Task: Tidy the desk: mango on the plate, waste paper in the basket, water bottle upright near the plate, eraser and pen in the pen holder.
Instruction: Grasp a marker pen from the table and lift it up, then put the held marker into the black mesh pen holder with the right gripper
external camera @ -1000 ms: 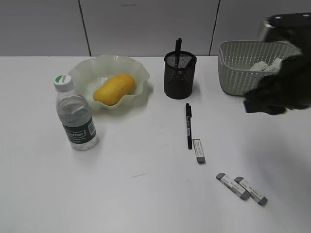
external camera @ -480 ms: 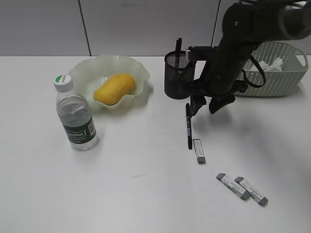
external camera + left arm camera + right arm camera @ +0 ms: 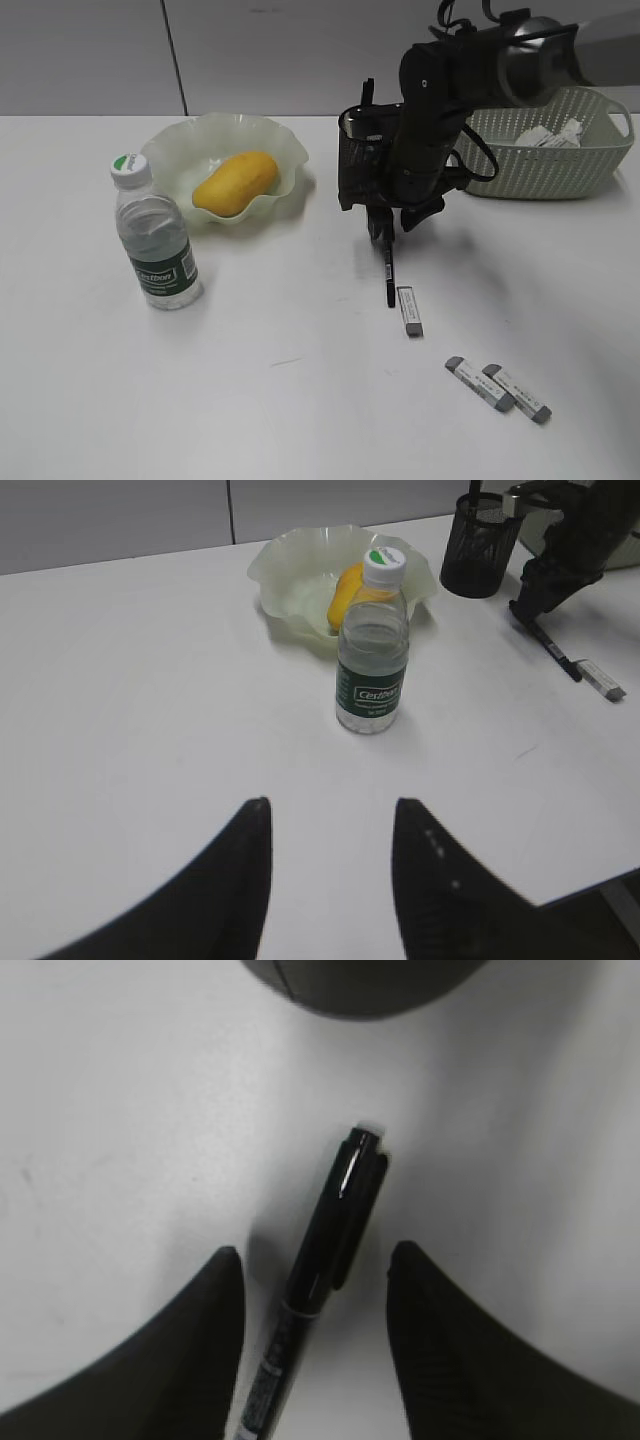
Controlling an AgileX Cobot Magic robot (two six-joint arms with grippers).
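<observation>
Right end effector (image 3: 310, 1345) has dropped over the pen (image 3: 318, 1260) lying on the tabletop (image 3: 250, 400) by the pen holder (image 3: 362, 160), jaws open astride it. I'd close squarely mid-barrel.

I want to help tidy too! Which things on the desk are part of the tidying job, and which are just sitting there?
Part of the job:
mango, plate, water bottle, waste paper, basket, pen holder, pen, three erasers, right gripper open over the pen.

Just there:
left gripper, idle; a pen already in the holder.
</observation>
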